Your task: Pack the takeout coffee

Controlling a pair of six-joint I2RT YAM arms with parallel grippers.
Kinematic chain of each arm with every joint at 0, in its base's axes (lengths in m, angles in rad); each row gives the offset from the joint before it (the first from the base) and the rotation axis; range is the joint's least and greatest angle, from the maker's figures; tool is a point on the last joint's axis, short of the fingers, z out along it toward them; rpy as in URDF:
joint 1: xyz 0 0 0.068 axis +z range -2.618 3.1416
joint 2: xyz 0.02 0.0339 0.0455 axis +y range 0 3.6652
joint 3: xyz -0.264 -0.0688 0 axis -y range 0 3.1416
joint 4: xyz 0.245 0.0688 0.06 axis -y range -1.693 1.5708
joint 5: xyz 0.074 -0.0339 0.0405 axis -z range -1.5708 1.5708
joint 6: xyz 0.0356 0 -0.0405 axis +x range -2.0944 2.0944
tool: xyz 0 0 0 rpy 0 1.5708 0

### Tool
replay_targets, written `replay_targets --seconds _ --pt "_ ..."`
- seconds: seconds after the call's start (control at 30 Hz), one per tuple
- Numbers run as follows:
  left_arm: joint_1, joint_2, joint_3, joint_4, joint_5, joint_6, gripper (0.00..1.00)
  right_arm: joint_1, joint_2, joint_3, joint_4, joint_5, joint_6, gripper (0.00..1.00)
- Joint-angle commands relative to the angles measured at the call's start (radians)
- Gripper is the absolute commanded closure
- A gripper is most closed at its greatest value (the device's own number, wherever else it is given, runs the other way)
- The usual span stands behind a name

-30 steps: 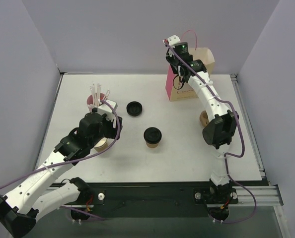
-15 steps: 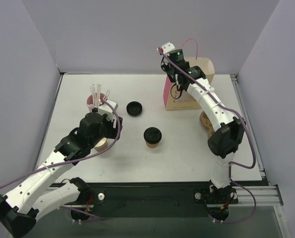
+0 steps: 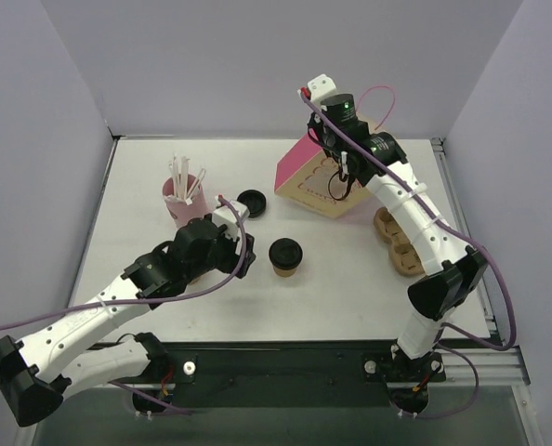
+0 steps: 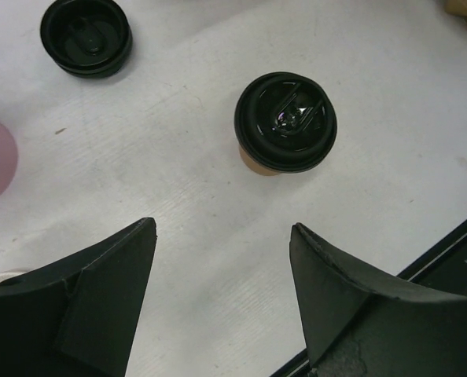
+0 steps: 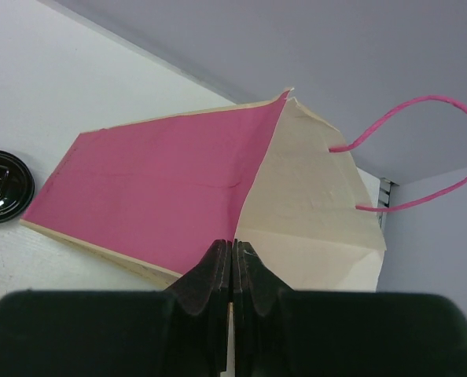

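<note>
a paper bag [image 3: 315, 182] leans tilted near a loose black lid [image 3: 251, 203].

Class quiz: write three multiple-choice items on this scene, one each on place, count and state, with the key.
1. The takeout coffee stands: A on the table before the left gripper; B in the right gripper; C inside the bag.
2. Black lids in view: A one; B two; C four.
3. The right gripper is: A wide open; B shut on the bag's edge; C out of view.
Key: 1A, upright on the table; 2B, one on the coffee, one loose lid; 3B, its jaws pinch the bag.
</note>
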Motion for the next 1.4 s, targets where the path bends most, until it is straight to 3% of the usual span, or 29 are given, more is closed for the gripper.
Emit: replay_targets --seconds 0.0,0.23,0.67,0.9,1.37 --pt "-0.028 0.021 -0.016 0.138 0.031 -0.102 0.21 0.008 -0.08 -0.007 -0.012 0.061 -0.011 1.0" --pt "-0.095 0.102 -0.105 0.313 0.03 -0.191 0.3 0.013 -0.152 0.005 -0.02 0.058 0.005 1.0" --pt "-0.104 0.306 -0.223 0.522 -0.033 -0.297 0.54 0.022 -0.3 -0.018 -0.037 0.063 0.038 1.0" --pt "-0.104 0.396 -0.234 0.577 -0.068 -0.325 0.55 0.022 -0.353 -0.045 -0.04 0.073 0.044 1.0" --pt "-0.095 0.614 -0.085 0.646 -0.099 -0.304 0.54 0.022 -0.412 -0.104 -0.04 0.099 0.049 1.0"
